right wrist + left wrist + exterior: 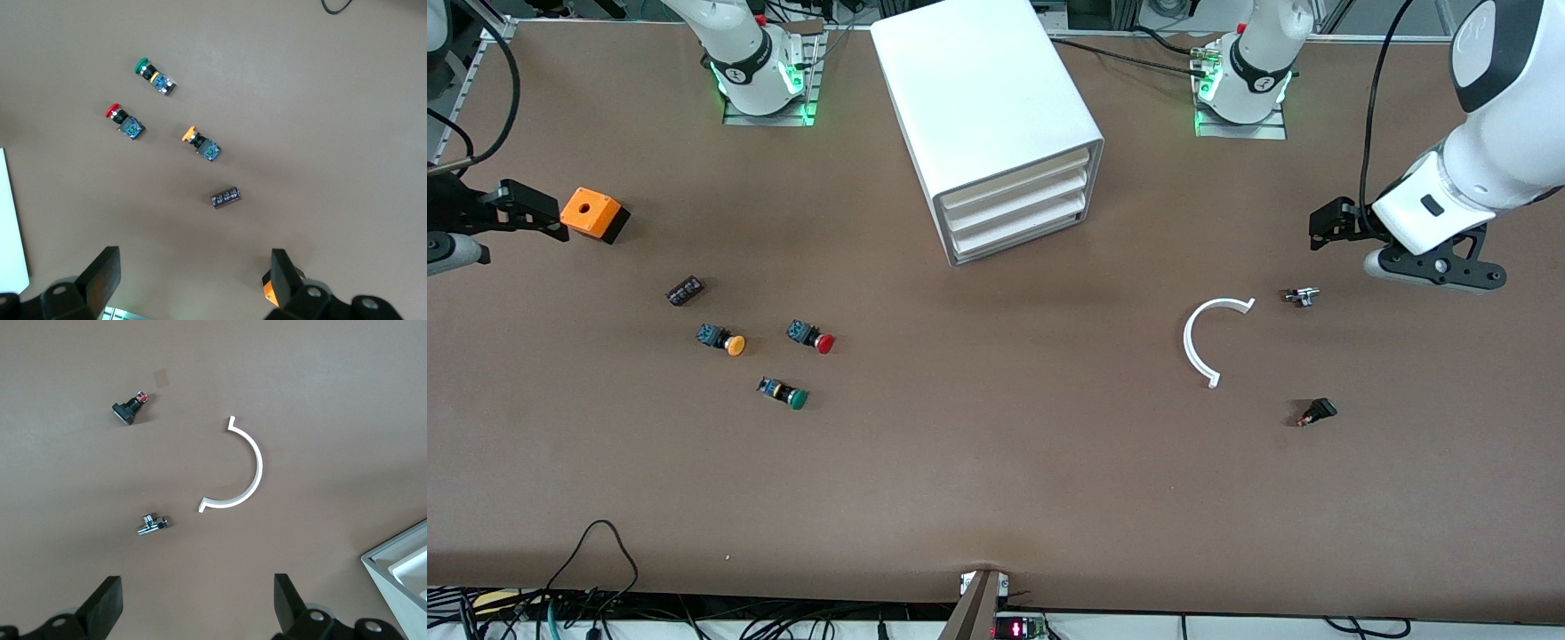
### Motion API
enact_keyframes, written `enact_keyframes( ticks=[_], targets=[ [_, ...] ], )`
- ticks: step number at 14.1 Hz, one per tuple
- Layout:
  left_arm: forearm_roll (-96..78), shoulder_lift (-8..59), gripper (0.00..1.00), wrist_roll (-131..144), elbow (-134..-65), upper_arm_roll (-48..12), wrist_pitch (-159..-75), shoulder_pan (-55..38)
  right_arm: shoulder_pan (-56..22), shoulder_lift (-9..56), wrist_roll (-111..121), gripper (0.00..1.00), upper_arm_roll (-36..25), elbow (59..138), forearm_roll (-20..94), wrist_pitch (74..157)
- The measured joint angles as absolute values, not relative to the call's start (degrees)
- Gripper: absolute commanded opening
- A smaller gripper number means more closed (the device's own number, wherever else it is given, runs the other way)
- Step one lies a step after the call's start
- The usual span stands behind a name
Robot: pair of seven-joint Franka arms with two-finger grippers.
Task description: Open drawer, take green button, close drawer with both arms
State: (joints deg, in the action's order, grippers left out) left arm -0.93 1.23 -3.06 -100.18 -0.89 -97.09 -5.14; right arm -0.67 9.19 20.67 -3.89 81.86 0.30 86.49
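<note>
The white cabinet [978, 89] stands mid-table with all three drawers pushed in; the lowest drawer [1021, 233] is shut. The green-capped button [784, 394] lies on its side on the table toward the right arm's end, nearer the front camera than the cabinet. It also shows in the right wrist view [155, 75]. My right gripper [538, 212] is open and empty beside an orange box, over bare table [193, 273]. My left gripper [1323, 227] is open and empty at the left arm's end, over bare table [198, 600].
A red-capped button [812, 338] and an orange-capped one [721, 340] lie near the green one, with a small black cylinder [685, 291] and the orange box [591, 213]. At the left arm's end lie a white half ring [1200, 342], a small metal part [1301, 296] and a black switch [1318, 412].
</note>
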Motion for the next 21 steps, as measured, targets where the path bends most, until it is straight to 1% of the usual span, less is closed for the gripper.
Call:
enact_keyframes(
  ticks=[2, 4, 7, 10, 12, 14, 15, 21],
  targets=[
    [-0.9, -1.9, 1.00, -2.9, -105.2, -3.6, -101.3, -2.5, -0.1, 9.1, 20.7, 1.00, -4.0, 81.7, 0.3, 86.4],
    [-0.9, -4.2, 1.00, -2.6, -107.7, -4.7, -101.7, -1.8, 0.0, 8.6, 20.7, 1.00, -5.3, 81.5, 0.1, 86.0],
    [-0.9, -4.9, 1.00, -2.5, -107.7, -4.8, -102.2, -2.1, 0.4, 7.5, 20.9, 1.00, -6.6, 81.5, 0.1, 85.0],
    [-0.9, -4.9, 1.00, -2.5, -106.5, -3.6, -102.9, -2.9, 0.4, 7.4, 20.9, 1.00, -5.4, 81.8, -0.1, 84.1],
    [-0.9, -4.8, 1.00, -2.5, -106.0, -3.4, -102.7, -3.2, 0.3, 7.2, 20.9, 1.00, -4.3, 83.3, -1.1, 85.9],
    [-0.9, -4.7, 1.00, -2.5, -105.5, -3.3, -101.9, -3.2, 0.3, 6.0, 20.7, 1.00, -3.9, 86.7, -1.2, 89.7],
    [-0.9, -4.7, 1.00, -2.5, -105.0, -3.3, -101.6, -3.2, 0.3, 5.4, 20.7, 1.00, -3.8, 87.7, -1.2, 90.3],
    [-0.9, -4.4, 1.00, -2.5, -104.1, -3.2, -100.9, -3.3, 0.3, 4.2, 20.8, 1.00, -3.8, 88.6, -1.2, 87.2]
  ],
)
